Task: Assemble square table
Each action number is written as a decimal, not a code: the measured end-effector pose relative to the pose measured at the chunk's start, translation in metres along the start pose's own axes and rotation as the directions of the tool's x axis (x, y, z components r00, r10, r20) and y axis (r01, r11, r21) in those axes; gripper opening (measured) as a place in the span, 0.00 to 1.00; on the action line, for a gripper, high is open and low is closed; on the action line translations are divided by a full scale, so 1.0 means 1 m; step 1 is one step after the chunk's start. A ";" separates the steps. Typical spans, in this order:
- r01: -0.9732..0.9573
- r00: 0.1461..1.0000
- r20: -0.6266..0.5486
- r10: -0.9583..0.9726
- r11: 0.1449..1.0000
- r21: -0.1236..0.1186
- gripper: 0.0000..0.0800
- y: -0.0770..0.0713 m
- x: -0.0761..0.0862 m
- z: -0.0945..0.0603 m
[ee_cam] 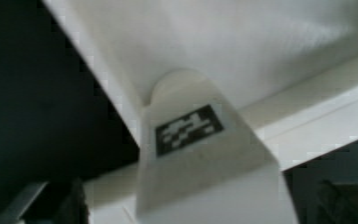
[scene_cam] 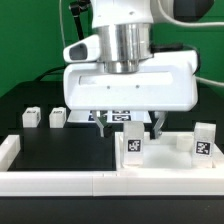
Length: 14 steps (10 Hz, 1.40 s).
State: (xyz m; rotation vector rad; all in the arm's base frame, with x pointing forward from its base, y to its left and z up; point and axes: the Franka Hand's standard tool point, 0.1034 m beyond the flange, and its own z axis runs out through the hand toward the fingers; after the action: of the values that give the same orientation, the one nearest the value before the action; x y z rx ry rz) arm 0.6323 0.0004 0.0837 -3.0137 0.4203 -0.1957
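The white square table panel [scene_cam: 168, 158] lies at the exterior view's right front. Two white tagged legs stand upright on it, one at its left corner [scene_cam: 133, 143] and one at its right corner [scene_cam: 204, 140]. Two more legs [scene_cam: 31, 117] [scene_cam: 57, 117] lie on the black table at the left. My gripper [scene_cam: 130, 124] hangs just behind and above the left corner leg, jaws wide apart. In the wrist view that leg [ee_cam: 188, 132] rises from the panel [ee_cam: 247, 50] between my dark fingertips [ee_cam: 336, 196], which do not touch it. My gripper [ee_cam: 185, 208] is open.
The marker board [scene_cam: 122, 115] lies behind the gripper. A long low white border rail [scene_cam: 50, 181] runs along the front, with a raised end [scene_cam: 8, 150] at the left. Green wall behind.
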 end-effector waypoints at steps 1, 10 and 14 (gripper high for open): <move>0.012 1.000 -0.020 -0.013 1.000 -0.006 0.81 0.002 -0.005 0.004; -0.669 0.743 -0.006 0.670 0.742 -0.046 0.36 0.003 -0.007 0.005; -0.988 0.133 0.078 0.988 0.139 -0.073 0.36 0.008 -0.007 0.007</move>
State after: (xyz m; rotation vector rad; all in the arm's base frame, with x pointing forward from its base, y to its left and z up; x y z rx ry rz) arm 0.6243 -0.0051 0.0747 -1.9607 2.2376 0.1049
